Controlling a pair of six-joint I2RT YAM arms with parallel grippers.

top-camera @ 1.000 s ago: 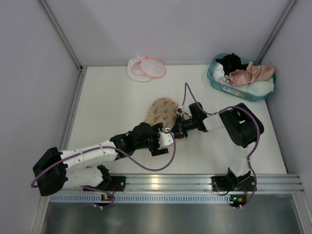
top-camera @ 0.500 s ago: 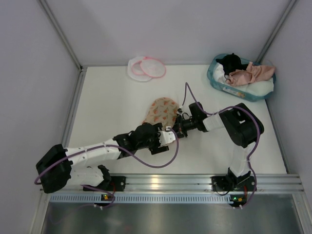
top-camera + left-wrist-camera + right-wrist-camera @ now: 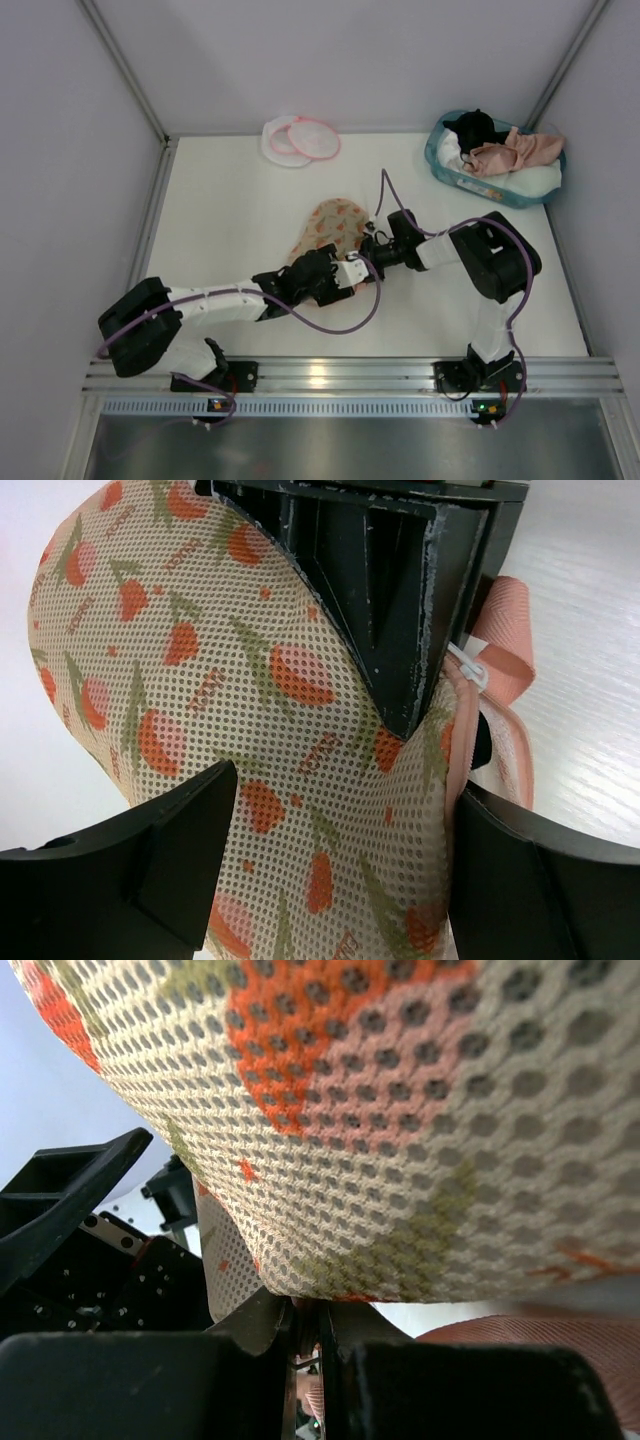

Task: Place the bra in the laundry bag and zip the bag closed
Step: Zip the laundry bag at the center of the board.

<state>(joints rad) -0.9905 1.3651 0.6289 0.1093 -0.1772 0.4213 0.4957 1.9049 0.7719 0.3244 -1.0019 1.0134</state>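
Bra [image 3: 520, 148] not in either end effector; it lies in the printed mesh laundry bag between both arms. Notes run from the arm bases outward

Both arms reach from the near edge to the middle of the white tabletop [image 3: 230, 210]. Their wrists meet at the near end of a cherry-print mesh laundry bag with pink trim.

Left end effector [image 3: 345, 788]: jaws spread wide, one finger [image 3: 150, 860] on each side of the bag's near lobe, printed mesh lying between them. Whether the fingers press the fabric I cannot tell.

Right end effector [image 3: 306, 1325]: closed, pinching the bag's trimmed edge from the right side, fabric arching up over its camera. The bag's far lobe rests on the tabletop.

Beyond, at the far edge left of centre: two round white mesh pieces with pink rims, overlapping, lying flat and apart from everything else.

Far right corner: teal basket [image 3: 437, 160]. A salmon-pink garment is draped over the top of the pile, spilling toward the right rim. A black garment [image 3: 475, 127] sits at the basket's far left, white cloth [image 3: 540, 182] under the salmon-pink one
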